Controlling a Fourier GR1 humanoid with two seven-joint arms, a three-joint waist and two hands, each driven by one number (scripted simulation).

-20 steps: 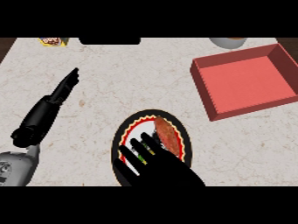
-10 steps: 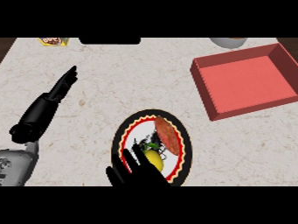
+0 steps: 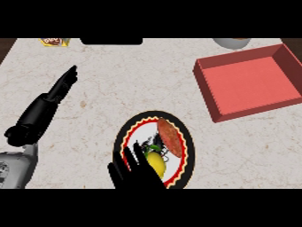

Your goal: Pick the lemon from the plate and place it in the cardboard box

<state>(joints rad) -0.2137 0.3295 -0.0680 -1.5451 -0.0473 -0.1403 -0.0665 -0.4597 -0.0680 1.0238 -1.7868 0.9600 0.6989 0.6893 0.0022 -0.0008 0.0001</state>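
A yellow lemon point(image 3: 156, 162) lies on the lower part of a round plate point(image 3: 186, 146) with a black rim and a red-and-white border, near the counter's front edge. My right hand point(image 3: 137, 175) comes in from the lower edge. Its fingers are spread and fairly straight, and they rest against the lemon's left side, hiding the plate's lower left. The box point(image 3: 254, 84), red with raised walls and nothing inside, stands at the upper right. My left hand point(image 3: 52, 99) lies at the left with straight fingers pointing up and away, holding nothing.
A long reddish piece point(image 3: 169, 134) lies on the plate above the lemon. Along the far edge are a grey bowl point(image 3: 231, 42), a small yellow packet point(image 3: 54, 41) and a dark object point(image 3: 110, 41). Bare marble counter separates plate and box.
My right hand has drawn back toward the lower edge, uncovering the plate's middle and the lemon it hid before. The lemon stays on the plate. The left hand has hardly moved.
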